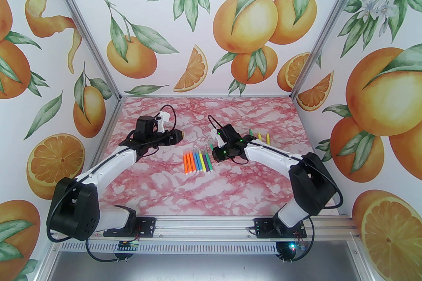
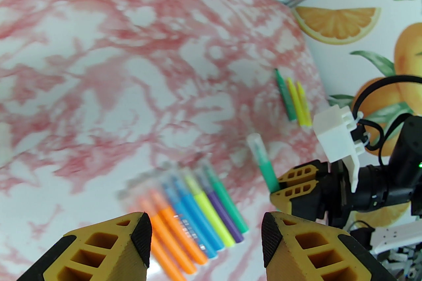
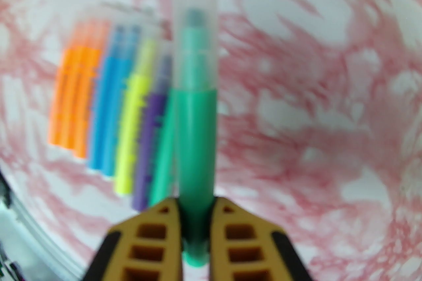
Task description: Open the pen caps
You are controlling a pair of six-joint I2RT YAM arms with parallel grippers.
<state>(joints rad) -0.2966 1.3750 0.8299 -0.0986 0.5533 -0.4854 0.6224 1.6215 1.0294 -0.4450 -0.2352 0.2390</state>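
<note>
Slack first: your left gripper (image 2: 206,233) hung parted and empty near the marker row (image 2: 194,207) — free, I judge, to pull. Your right gripper (image 3: 196,207) clenched the green marker (image 3: 196,141) by its barrel, so its clear cap (image 3: 196,36) stuck out.

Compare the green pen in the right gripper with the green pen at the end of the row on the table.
The gripped green pen is clamped by its tail in the right gripper, lifted off the table; the row's green pen lies flat, unheld, against a purple pen. Both are green, with clear caps seemingly on.
</note>
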